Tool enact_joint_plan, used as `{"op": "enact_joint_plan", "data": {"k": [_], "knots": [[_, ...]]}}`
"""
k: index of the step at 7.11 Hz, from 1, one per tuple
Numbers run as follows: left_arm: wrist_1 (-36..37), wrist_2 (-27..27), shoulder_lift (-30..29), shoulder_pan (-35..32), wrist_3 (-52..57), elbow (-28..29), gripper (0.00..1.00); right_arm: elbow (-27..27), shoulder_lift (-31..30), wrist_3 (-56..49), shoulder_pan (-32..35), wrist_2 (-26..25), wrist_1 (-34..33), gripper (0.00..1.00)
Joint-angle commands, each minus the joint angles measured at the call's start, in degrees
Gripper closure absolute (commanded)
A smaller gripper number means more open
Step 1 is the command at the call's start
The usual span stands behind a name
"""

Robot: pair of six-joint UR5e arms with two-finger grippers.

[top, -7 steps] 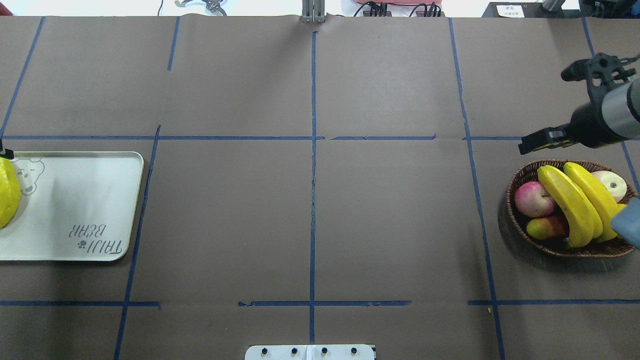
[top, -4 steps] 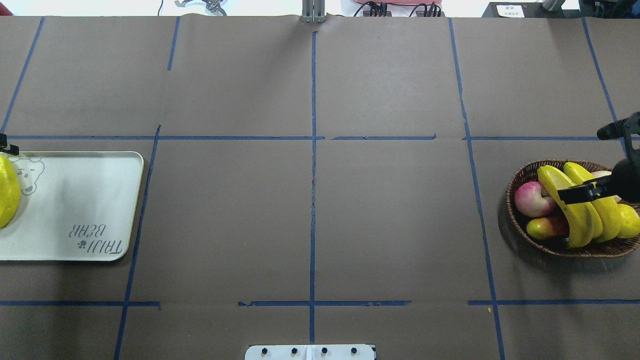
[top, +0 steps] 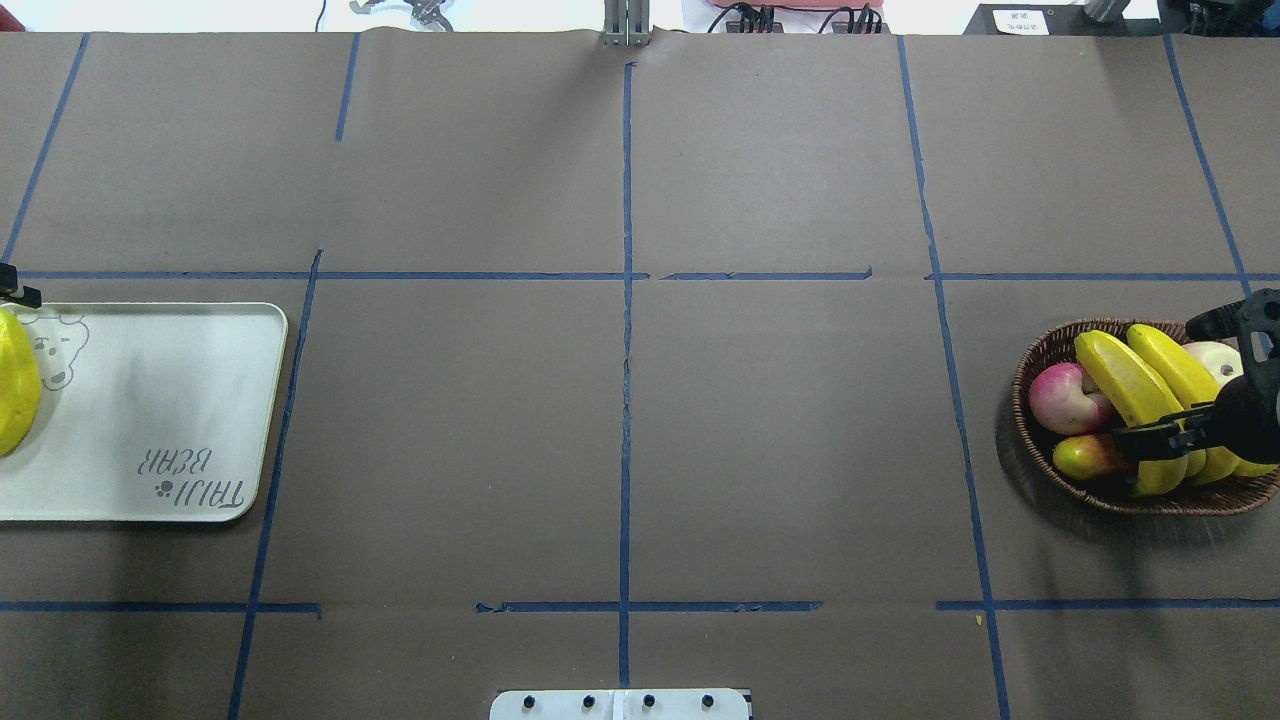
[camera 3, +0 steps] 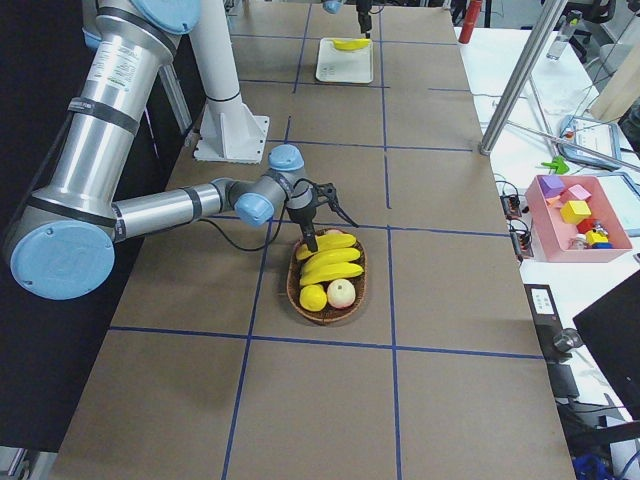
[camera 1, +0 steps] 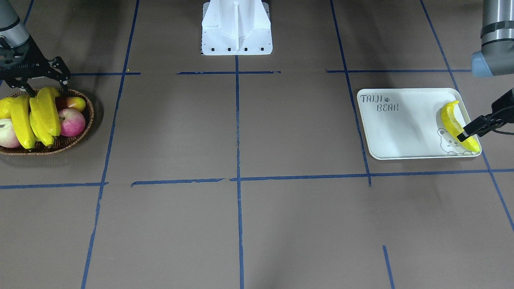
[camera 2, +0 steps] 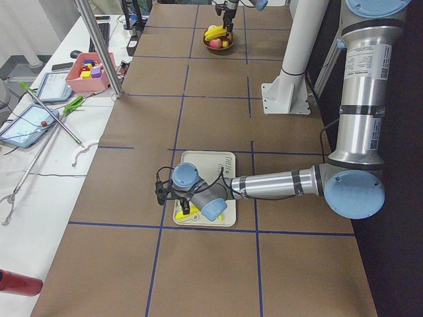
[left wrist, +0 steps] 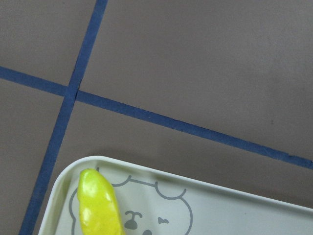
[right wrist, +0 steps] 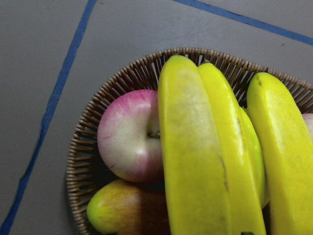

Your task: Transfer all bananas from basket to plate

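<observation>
Three bananas lie across the brown wicker basket at the right; the right wrist view shows them close. My right gripper is open low over them, one finger on each side of part of the bunch, also in the front view. A fourth banana lies on the off-white plate at its outer end. My left gripper hangs just above that banana and looks open; only one finger shows. The left wrist view shows the banana's tip on the plate.
The basket also holds a red apple, a red-green fruit, a pale apple and a yellow pear. The robot's white base stands at the near middle edge. Blue tape lines cross the brown table.
My right gripper has come from beyond the basket's far side to over the bananas, still open. The left gripper's finger has barely shifted; the banana on the plate stays put.
</observation>
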Motion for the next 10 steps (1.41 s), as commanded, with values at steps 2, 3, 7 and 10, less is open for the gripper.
{"op": "enact_joint_plan", "data": {"k": [2, 3, 7, 10], "knots": [[-0.03, 0.09, 0.00, 0.00, -0.03, 0.07, 0.00, -1.74, 0.56, -0.06, -0.45, -0.52, -0.25, 0.56], [-0.03, 0.00, 0.00, 0.00, -0.03, 0.07, 0.00, -2.01, 0.56, -0.41, -0.37, -0.52, -0.25, 0.77], [-0.03, 0.09, 0.00, 0.08, -0.12, 0.07, 0.00, 2.90, 0.04, -1.20, 4.17, 6.03, -1.21, 1.00], [-0.90, 0.00, -0.44, 0.08, -0.21, -0.97, 0.00, 6.96, 6.92, -2.88, 8.42, 10.89, -10.06, 1.00]]}}
